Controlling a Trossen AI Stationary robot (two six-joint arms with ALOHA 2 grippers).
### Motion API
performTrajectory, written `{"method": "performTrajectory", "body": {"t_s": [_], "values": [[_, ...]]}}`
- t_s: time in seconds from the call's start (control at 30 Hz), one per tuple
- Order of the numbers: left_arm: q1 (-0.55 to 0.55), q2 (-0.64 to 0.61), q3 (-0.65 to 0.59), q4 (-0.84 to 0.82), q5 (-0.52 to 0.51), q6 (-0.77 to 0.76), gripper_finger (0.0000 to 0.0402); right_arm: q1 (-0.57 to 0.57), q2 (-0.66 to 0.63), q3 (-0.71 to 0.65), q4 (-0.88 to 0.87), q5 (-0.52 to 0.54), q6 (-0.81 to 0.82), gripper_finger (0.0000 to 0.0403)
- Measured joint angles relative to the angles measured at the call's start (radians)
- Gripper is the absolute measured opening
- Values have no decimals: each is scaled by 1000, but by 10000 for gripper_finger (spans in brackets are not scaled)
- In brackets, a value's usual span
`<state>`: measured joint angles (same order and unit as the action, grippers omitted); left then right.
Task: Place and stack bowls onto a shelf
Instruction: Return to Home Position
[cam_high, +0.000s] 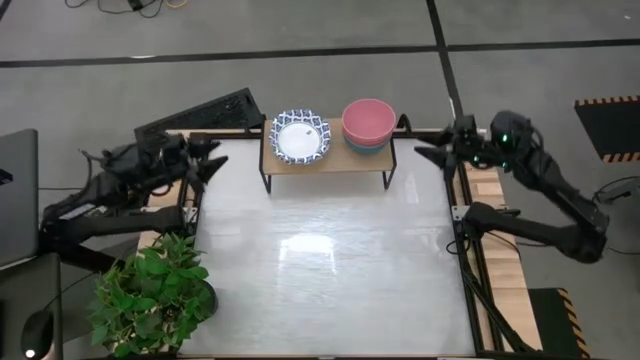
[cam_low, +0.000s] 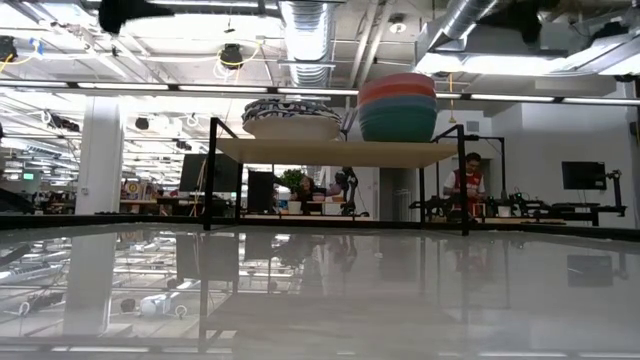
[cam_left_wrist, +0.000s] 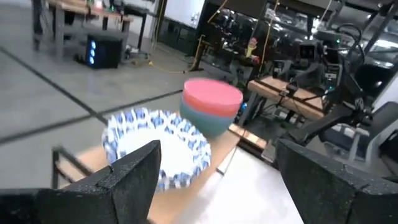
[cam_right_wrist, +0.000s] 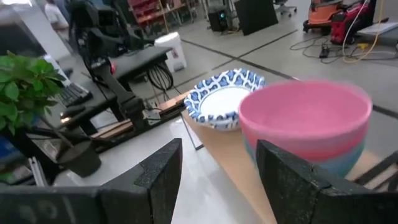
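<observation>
Bowls (cam_high: 368, 120) sit in two piles on the shelf (cam_high: 345, 158), at the far edge of the bench (cam_high: 330, 270). Going across: the left end effector (cam_high: 215, 163) hangs over the bench's left edge, fingers spread wide in its wrist view, with a potted plant (cam_high: 150, 295) nearer the front corner. On the shelf, the blue patterned stack (cam_high: 300, 136) is on the left. From above it reads as one bowl; side-on in the low view it's a thicker pile, can't count them. Right of it, the red-pink bowls nest in the green-blue bowls (cam_low: 398, 125), which are just a sliver overhead. The right end effector (cam_high: 425, 153) hovers off the right edge, also spread.
</observation>
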<state>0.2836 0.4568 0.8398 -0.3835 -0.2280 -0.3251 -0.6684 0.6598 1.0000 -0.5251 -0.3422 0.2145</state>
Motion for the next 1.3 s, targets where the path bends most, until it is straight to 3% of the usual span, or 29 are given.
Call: {"method": "performTrajectory", "body": {"t_s": [0.3, 0.53, 0.67, 0.77, 0.93, 1.13, 1.3], "values": [[0, -139, -368, 327, 128, -94, 302, 44, -301, -394, 171, -1, 77, 230], [-25, -158, -575, 542, 174, -147, 302, 168, -508, -582, 230, -6, 81, 230], [-68, -158, -661, 661, 172, -151, 302, 260, -597, -720, 402, -20, 170, 230], [-109, -158, -713, 721, 170, -151, 302, 331, -626, -834, 525, -10, 223, 230], [-180, -158, -789, 804, 158, -159, 302, 445, -629, -988, 705, 101, 282, 230], [-274, -157, -829, 805, 36, -147, 302, 543, -622, -990, 620, 281, 234, 230], [-321, -166, -829, 801, -17, -123, 302, 566, -623, -990, 616, 323, 233, 230]]}}
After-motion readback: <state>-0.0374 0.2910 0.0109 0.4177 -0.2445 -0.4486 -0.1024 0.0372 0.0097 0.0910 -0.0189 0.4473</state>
